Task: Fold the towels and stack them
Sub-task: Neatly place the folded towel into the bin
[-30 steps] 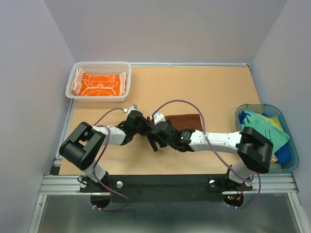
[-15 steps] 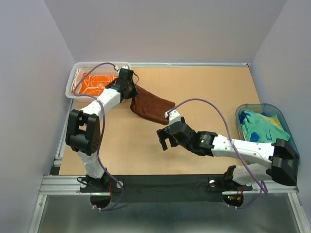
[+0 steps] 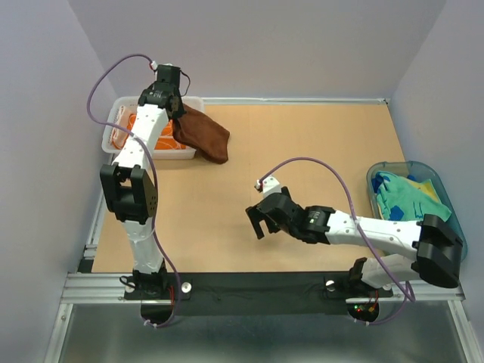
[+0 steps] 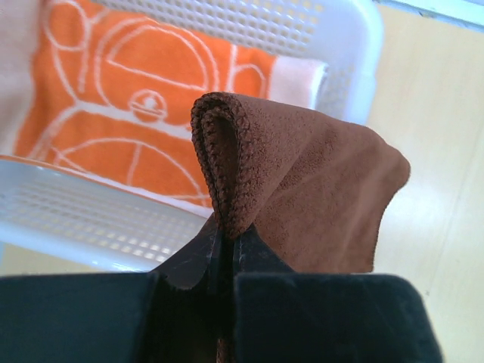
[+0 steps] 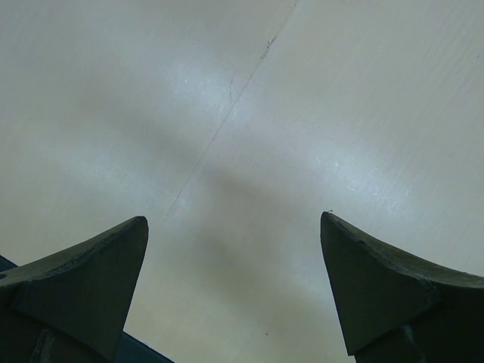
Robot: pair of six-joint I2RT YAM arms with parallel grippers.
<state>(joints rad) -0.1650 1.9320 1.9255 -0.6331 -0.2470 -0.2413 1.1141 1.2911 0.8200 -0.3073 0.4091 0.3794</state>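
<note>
A folded dark brown towel (image 3: pixel 203 134) hangs in the air at the right end of the white mesh basket (image 3: pixel 113 144), with my left gripper (image 3: pixel 171 108) shut on its upper edge. In the left wrist view the brown towel (image 4: pixel 302 181) bulges out from between the closed fingers of the left gripper (image 4: pixel 224 240). A folded orange towel (image 3: pixel 144 134) with white circles lies in the basket, and the left wrist view shows this orange towel (image 4: pixel 113 106) below the brown one. My right gripper (image 3: pixel 261 221) hovers open over bare table, and the right gripper (image 5: pixel 234 227) holds nothing.
A translucent blue-green tub (image 3: pixel 451 257) at the right table edge holds crumpled green, yellow and blue towels (image 3: pixel 408 200). Grey walls close in the tan table (image 3: pixel 318 144) on three sides. The right arm stretches across the front right.
My left arm has swung up and left, carrying the brown towel from the table's middle to the basket's right end. The right gripper has stayed wide open and moved only a little.
</note>
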